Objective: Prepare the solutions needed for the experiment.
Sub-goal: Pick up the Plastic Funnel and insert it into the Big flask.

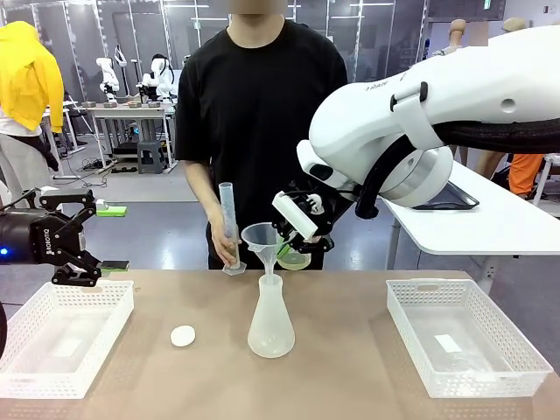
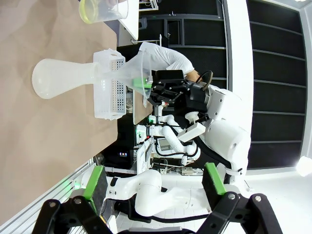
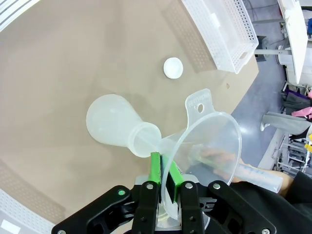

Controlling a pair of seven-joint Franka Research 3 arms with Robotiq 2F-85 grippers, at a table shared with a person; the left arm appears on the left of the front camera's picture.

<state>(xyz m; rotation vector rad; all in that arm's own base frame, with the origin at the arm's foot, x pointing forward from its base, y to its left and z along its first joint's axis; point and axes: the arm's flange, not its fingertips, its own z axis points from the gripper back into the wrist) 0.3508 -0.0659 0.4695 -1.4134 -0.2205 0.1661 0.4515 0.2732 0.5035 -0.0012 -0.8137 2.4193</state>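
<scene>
Yellow-green solutions near right pincer, clamped on funnel rim, left pincer wide

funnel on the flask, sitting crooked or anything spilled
The clear plastic funnel leans askew in the neck of the translucent conical flask, its rim pinched in the jaws of the right gripper. No spill shows on the brown table.

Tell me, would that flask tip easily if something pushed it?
Probably not: the flask has a wide base and narrow neck, so it likely sits steady. It looks empty and light, so a push may slide it. The funnel in its neck adds height, though the right gripper clamps the funnel's rim.
</scene>
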